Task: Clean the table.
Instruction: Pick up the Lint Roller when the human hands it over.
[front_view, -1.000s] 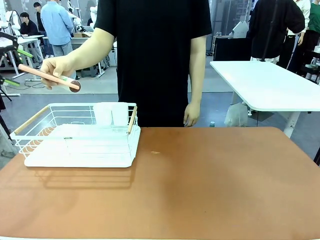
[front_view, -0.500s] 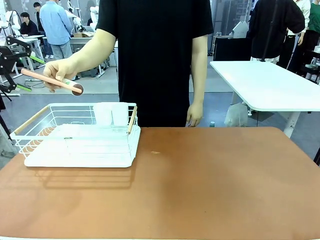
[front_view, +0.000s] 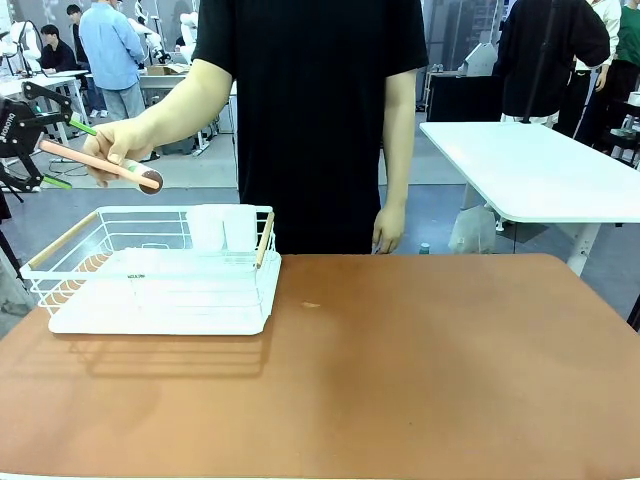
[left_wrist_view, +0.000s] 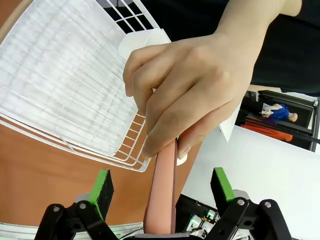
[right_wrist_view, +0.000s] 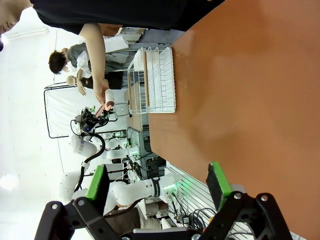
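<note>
**Person holds a pink stick between the open left gripper's fingers**

A reddish-brown tabletop (front_view: 420, 380) fills the lower part of the front view, stretching from the robot's side to a person (front_view: 310, 110) in a black shirt who stands at its far edge. A white wire rack (front_view: 160, 290) with wooden handles sits on the tabletop's far left part, with a white holder (front_view: 222, 228) at its back. A small pale speck (front_view: 312, 305) lies on the bare surface just right of the rack.

The person reaches out one hand (front_view: 112, 142) above and beyond the rack and holds a pink stick (front_view: 80, 157) with a dark round end. The other hand (front_view: 385, 228) hangs at the person's side. The left gripper (front_view: 68, 155) sits at the picture's left edge with its jaws wide apart. In the left wrist view the stick runs up between its green pads (left_wrist_view: 102, 185) and touches neither one.

In the right wrist view the right gripper (right_wrist_view: 156, 182) is open too, with nothing between its fingers. It is well apart from the rack. A white table (front_view: 530, 170) stands off to the right, behind the tabletop.
</note>
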